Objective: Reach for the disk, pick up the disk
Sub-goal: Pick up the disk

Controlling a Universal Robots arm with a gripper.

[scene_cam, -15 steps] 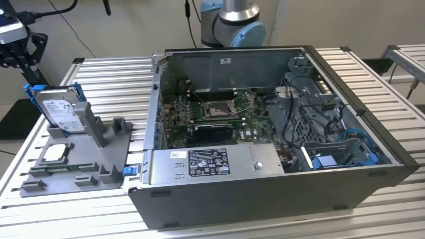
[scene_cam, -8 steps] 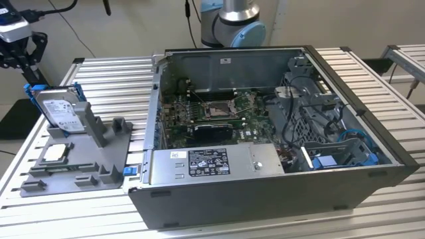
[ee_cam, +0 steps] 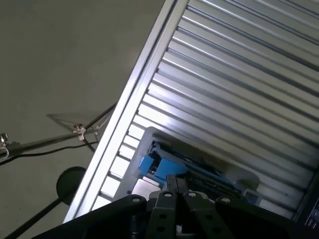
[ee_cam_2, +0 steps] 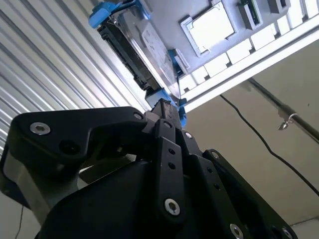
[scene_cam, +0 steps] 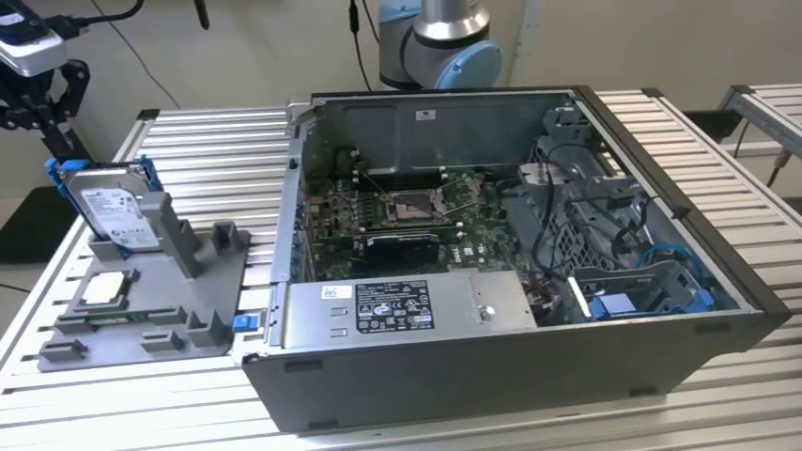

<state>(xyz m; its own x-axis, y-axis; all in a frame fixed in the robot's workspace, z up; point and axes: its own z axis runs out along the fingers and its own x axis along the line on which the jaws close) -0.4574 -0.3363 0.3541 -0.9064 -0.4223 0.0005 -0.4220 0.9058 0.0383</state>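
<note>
The disk (scene_cam: 113, 211) is a silver-grey drive with a white label in a bright blue bracket. It stands on edge in the grey holder (scene_cam: 169, 301) at the exterior view's left. My black gripper (scene_cam: 44, 127) hangs just above the disk's top edge, apart from it and holding nothing. In the second wrist view the gripper (ee_cam_2: 164, 107) points at the blue end of the disk (ee_cam_2: 149, 47). In the first wrist view the gripper (ee_cam: 172, 179) sits over the disk's (ee_cam: 162, 167) blue bracket, seen edge-on.
A small square silver chip (scene_cam: 103, 289) lies flat on the holder in front of the disk. An open computer case (scene_cam: 501, 366) with a silver power supply (scene_cam: 401, 305) takes up the slatted metal table (scene_cam: 201, 127) to the exterior view's right. The table's edge runs close beside the holder.
</note>
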